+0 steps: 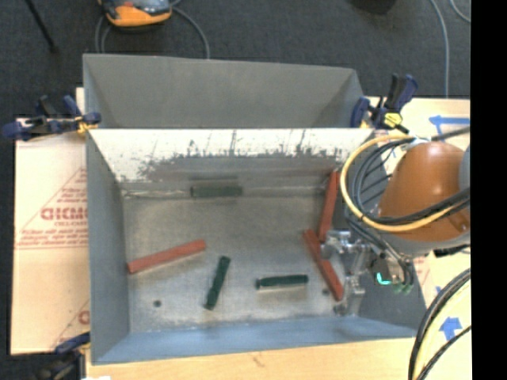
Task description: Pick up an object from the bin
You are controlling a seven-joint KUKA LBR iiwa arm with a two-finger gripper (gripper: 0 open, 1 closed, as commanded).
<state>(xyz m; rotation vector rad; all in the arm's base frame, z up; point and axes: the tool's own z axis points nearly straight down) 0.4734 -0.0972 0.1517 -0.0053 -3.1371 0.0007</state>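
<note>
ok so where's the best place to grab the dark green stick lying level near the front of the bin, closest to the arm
I'd take the dark green stick at its middle, from straight above, closing across its narrow width. It lies flat with bare floor along both long sides; the red stick and the tilted green stick sit off its ends.

Arm (420,192) at right, end effector (348,282) low

Claw (346,287) beside stick (323,262), bin (103,236) right wall.
</note>
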